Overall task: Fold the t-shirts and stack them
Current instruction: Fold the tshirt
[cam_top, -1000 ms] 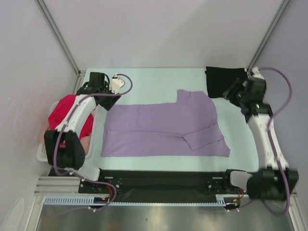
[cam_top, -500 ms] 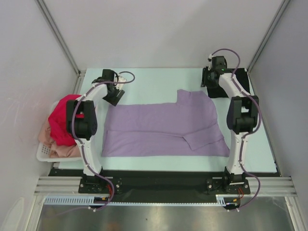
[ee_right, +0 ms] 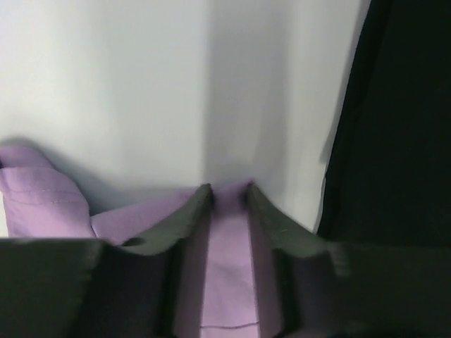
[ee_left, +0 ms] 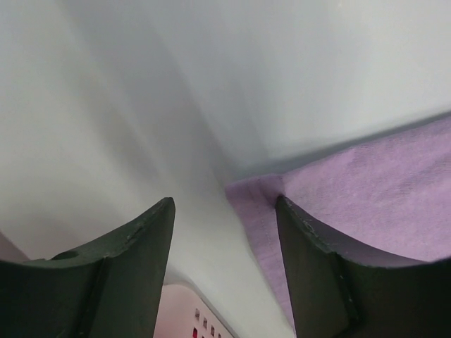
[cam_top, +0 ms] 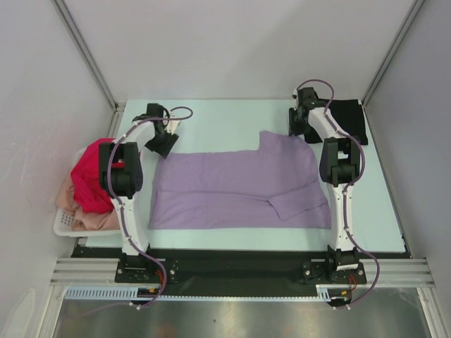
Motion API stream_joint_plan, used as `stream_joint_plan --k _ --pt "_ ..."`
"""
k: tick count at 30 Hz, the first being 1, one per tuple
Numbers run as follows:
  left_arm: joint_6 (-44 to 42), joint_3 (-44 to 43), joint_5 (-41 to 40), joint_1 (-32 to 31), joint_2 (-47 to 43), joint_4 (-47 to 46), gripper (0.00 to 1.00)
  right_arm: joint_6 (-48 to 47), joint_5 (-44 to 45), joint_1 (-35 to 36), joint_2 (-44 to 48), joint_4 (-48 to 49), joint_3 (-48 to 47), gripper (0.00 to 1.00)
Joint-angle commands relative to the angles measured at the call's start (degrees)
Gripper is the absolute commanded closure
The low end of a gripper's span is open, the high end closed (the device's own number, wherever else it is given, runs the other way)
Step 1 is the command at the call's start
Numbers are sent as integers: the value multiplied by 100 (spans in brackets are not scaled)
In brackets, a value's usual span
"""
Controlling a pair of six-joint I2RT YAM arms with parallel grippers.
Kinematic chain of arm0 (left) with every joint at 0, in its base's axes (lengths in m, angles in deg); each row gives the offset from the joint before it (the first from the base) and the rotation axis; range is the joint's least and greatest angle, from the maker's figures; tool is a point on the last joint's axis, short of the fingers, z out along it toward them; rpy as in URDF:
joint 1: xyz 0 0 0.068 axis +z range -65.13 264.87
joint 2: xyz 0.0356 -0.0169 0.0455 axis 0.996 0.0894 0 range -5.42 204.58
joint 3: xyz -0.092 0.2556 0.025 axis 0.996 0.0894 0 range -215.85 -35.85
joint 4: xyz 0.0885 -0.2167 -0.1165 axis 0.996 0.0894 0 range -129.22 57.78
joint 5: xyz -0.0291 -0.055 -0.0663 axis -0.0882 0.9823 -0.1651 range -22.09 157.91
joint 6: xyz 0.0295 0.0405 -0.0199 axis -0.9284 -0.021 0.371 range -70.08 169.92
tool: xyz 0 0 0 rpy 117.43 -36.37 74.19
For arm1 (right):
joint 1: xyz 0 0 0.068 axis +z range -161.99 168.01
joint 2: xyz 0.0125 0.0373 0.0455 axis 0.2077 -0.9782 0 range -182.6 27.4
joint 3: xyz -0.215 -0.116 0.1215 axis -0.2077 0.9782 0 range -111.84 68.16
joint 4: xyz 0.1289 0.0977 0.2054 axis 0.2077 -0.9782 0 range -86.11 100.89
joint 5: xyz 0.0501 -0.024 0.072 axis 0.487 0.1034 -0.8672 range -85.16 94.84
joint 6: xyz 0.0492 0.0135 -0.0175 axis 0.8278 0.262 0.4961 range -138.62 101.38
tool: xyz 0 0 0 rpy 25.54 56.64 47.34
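**Both pincers at the far corners of the lavender shirt**

From above: left arm run straight out from its base, then hooked back at the far end, with the left pincer point(cam_top: 161, 145) pointing down at the far-left corner of the lavender t-shirt point(cam_top: 232, 186). Right arm in the mirror pose, with the right pincer point(cam_top: 296, 130) down at the shirt's far-right corner, beside the short flap that juts out there. Rest of the shirt spread flat on the table point(cam_top: 225, 116), nearer than both pincers and between them. Folded black t-shirt point(cam_top: 347, 116) just outboard of the right pincer. White basket point(cam_top: 67, 224) outboard of the left pincer and nearer, holding the magenta-red t-shirt point(cam_top: 91, 167) and the peach-pink t-shirt point(cam_top: 84, 215).

Only at the left wrist: fingers point(ee_left: 134, 260) wide apart, the lavender corner point(ee_left: 366, 190) lying flat in the gap close to the right-hand finger, nothing clamped. A sliver of the basket point(ee_left: 190, 313) below the gap.

Only at the right wrist: fingers point(ee_right: 176, 232) drawn to a narrow gap, lavender cloth point(ee_right: 225, 282) filling it up to the tips. Cannot tell whether pinched or merely straddled. Black cloth point(ee_right: 402, 120) just right of that pincer, with a strip of bare table between.
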Motion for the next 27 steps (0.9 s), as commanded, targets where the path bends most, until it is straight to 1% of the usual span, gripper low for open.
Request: stream_joint_plan --k 1,2,3,4,5,6,8,10,14,16,18,19,20,21,22,23,24,25,26,27 --pt "40 -205 328 75 246 168 35 -37 -77 26 75 -277 93 71" --pt "13 -213 503 84 238 238 40 -37 -112 26 84 -320 119 74" --pt "-48 -205 948 110 203 291 41 -28 -147 18 162 -356 146 80" --pt "-101 -196 1170 119 176 378 44 -28 -165 26 215 -365 181 83" --pt "-145 -178 1416 119 150 579 49 -11 -183 26 277 -365 312 86" --pt "-197 -161 1749 110 115 642 52 -11 -218 26 373 -295 383 92" --pt "-242 -12 1884 110 1 617 72 33 -253 26 646 -207 619 99" --pt "-181 137 1815 119 -157 512 99 103 -341 18 926 -58 752 100" --pt "-128 436 1700 119 -780 65 100 218 -499 18 1305 -13 814 100" --pt "-127 690 1674 119 -1271 -86 100 270 -421 18 1524 -66 884 100" --pt "-197 928 1472 119 -1571 -297 100 367 -315 18 1937 -31 1094 100" --pt "-337 1208 1384 119 -1834 -341 100 411 -297 18 2095 13 1487 100" --pt "-434 1358 1201 119 -1958 -394 100 463 -271 26 2514 144 1708 100" --pt "-531 1508 1086 119 -2073 -412 100 490 -201 35 2727 214 2006 100" --pt "-706 1822 998 119 -2309 -464 100 516 -166 26 2982 276 2531 100" --pt "-803 1991 910 127 -2424 -508 100 543 -139 52 3202 390 2859 100" --pt "-882 2167 717 128 -2539 -552 100 613 -69 44 3665 426 3140 100" --pt "-1040 2464 646 128 -2722 -613 100 631 -34 53 3887 461 3395 100" --pt "-1102 2589 610 128 -2811 -640 100 648 1 61 4099 505 3955 100" --pt "-1207 2703 601 128 -2934 -632 100 692 124 61 4518 523 4195 100"
